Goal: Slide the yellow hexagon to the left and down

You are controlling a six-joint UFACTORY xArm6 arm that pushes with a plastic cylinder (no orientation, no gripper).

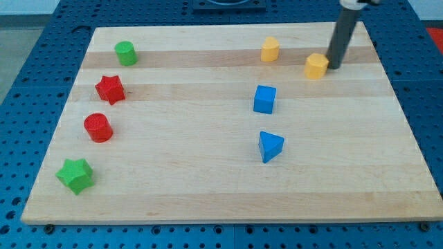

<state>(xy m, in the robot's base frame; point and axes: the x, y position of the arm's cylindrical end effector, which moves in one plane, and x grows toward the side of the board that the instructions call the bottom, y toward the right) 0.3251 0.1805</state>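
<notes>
Straight dark grey rod, smooth and cylindrical, down to my tip (334,67).

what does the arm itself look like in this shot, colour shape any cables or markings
Only the end of the arm shows: a straight, round, dark grey to black rod coming down from the view's top edge, with a bit of lighter grey mount above it. My tip is plain and blunt, just right of the yellow hexagon. No cables, markings or jaws are visible; the rest of the arm is out of frame.
</notes>
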